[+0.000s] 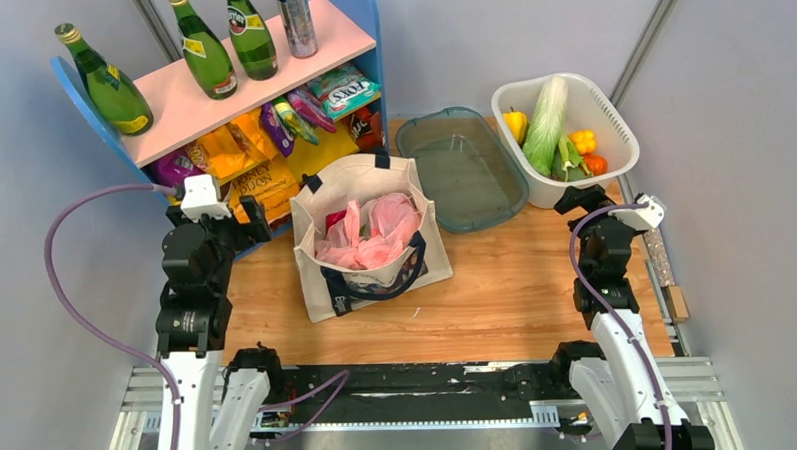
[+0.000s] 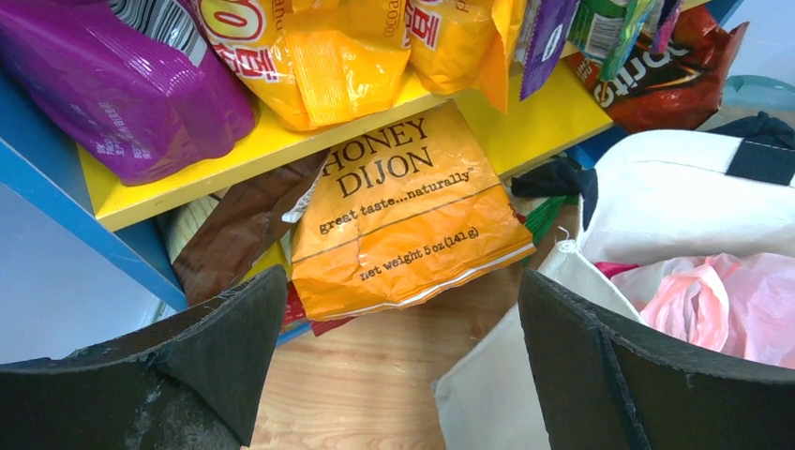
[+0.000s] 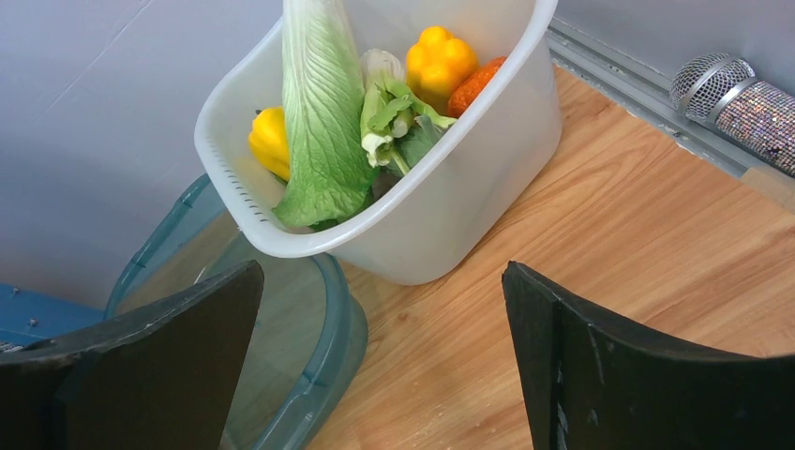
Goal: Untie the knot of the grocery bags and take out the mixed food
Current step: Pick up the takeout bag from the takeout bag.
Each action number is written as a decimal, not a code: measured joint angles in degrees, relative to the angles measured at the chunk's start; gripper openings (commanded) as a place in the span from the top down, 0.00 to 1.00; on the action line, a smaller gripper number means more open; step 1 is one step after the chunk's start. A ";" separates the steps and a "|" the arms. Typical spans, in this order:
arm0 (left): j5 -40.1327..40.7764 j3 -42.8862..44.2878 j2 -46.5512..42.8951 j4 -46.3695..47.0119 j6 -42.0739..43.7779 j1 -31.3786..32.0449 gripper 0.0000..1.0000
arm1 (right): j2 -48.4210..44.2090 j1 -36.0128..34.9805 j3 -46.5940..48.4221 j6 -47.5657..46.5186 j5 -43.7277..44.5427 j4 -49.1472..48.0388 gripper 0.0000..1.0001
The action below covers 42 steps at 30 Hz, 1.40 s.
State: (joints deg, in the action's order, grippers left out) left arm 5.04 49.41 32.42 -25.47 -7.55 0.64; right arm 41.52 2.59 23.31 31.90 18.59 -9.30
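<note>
Two grippers are hovering above the counter [image 1: 517,291] in the top view, both spread wide and holding nothing. The left gripper [image 1: 217,213] is hanging at 9 o'clock of the cream tote [image 1: 321,283], close to the shelf [image 1: 270,89]. The right gripper [image 1: 604,203] is hanging at 3 o'clock, near the white basket [image 1: 620,142]. The pink bag [image 1: 380,236] is sitting crumpled inside the tote. A teal tray [image 1: 463,173] is lying between tote and basket. Bare wood is showing at 6 o'clock of the tote and across to the right arm.

Left wrist view: the jaws are standing fully apart with nothing held between them. An orange crisp packet [image 2: 403,216] is leaning at 12 o'clock under the shelf. The tote's rim is lying just beside the finger at 5 o'clock, and the pink bag is showing at 3 o'clock.

Right wrist view: the jaws are gaping equally wide, touching nothing. The basket is sitting at 12 o'clock, overlapping the tray's rim. Open counter is stretching from 3 to 6 o'clock, its edge running at 2 o'clock.
</note>
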 measured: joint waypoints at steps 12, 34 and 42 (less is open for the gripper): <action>1.53 0.00 1.73 -0.46 0.26 0.00 0.00 | 0.00 0.00 0.04 -0.02 -2.05 0.04 0.00; -11.23 8.92 23.30 -6.36 -9.07 20.17 0.06 | 14.25 -19.28 20.57 -8.31 -13.70 19.52 0.00; -3.26 9.29 25.75 -10.12 -7.06 24.85 0.80 | 17.88 -34.18 27.74 -11.93 -6.38 23.32 0.00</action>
State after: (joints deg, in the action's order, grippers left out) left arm 1.78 58.70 58.17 -35.59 -14.61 25.50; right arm 59.40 -31.59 51.05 19.97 12.21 14.02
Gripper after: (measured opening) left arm 0.427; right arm 0.998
